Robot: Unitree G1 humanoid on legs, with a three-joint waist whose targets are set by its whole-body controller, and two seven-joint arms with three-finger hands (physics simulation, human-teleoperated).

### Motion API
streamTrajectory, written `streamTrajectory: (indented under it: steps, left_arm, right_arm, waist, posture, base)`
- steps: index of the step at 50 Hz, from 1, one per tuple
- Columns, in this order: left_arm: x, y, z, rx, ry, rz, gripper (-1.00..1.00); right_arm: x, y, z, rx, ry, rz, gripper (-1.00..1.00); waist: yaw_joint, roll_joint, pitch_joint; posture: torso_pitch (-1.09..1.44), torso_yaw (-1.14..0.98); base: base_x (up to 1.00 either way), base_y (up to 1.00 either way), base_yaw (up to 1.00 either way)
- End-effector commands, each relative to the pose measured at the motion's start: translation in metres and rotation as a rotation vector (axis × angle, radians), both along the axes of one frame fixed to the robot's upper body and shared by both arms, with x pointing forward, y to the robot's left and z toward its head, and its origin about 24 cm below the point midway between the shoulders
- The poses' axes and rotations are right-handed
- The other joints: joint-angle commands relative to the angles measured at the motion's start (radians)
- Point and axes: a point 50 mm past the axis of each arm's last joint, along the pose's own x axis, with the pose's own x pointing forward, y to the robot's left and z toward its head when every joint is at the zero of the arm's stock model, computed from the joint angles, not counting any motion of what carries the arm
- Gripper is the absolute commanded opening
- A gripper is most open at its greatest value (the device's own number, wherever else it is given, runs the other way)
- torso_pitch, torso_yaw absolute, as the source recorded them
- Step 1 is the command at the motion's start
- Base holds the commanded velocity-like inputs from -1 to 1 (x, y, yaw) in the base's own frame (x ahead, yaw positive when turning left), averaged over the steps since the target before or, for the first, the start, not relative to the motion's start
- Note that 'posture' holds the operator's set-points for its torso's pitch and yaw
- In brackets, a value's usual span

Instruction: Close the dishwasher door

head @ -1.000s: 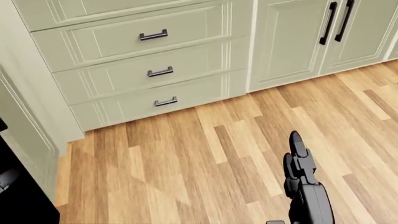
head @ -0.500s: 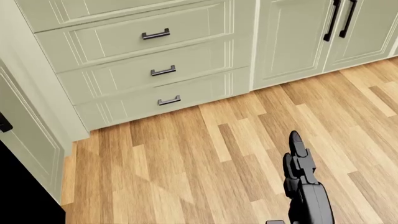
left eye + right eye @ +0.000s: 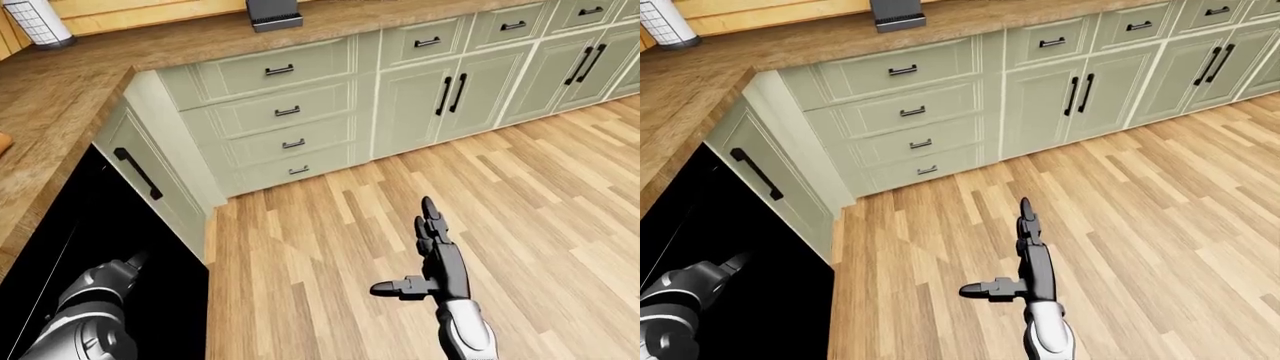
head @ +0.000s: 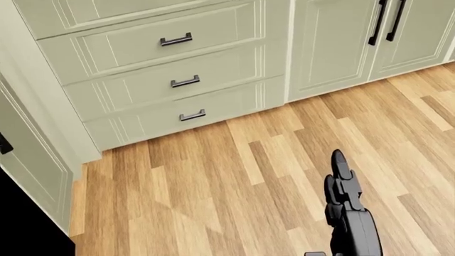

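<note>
The dishwasher (image 3: 110, 247) shows as a flat black face under the wooden counter at the left of the eye views, and as a black strip at the lower left of the head view (image 4: 21, 229). I cannot tell how far its door stands from shut. My left hand (image 3: 128, 264) is at the bottom left with its fingers open, against the black face. My right hand (image 3: 430, 247) is open and empty, fingers straight and thumb out, over the wooden floor. It also shows in the head view (image 4: 343, 192).
A pale green cabinet door with a black handle (image 3: 138, 172) stands right of the dishwasher. A drawer stack (image 4: 181, 80) and cupboard doors (image 3: 440, 94) line the top. On the counter (image 3: 60, 97) are a paper roll (image 3: 35, 22) and a dark appliance (image 3: 272, 13). Wood floor (image 3: 530, 195) lies right.
The head view has shifted slightly. The black shape at its lower left has shrunk, and the grey part of my left hand seen there has left the view. My right hand has not moved.
</note>
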Motion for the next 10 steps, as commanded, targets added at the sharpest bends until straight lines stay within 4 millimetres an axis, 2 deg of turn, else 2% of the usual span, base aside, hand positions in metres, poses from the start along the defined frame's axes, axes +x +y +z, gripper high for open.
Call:
streamTrajectory:
  steps: [1,10]
  left_arm:
    - [0.0019,0.0146,0.0183,0.081,-0.028,0.035,1.00]
    - [-0.0009,0.0156,0.0161,0.080,-0.023,0.040,1.00]
  right_arm:
    - [0.0026,0.0022,0.0187,0.000,-0.086,0.011,1.00]
    - [0.0036,0.0030,0.0153,-0.001,-0.084,0.013,1.00]
  waist:
    - [0.006,0.005,-0.017]
    - [0.005,0.007,-0.017]
  posture:
    - [0.00,0.00]
    - [0.00,0.00]
  base:
    - [0.00,0.00,0.00]
    - [0.00,0.00,0.00]
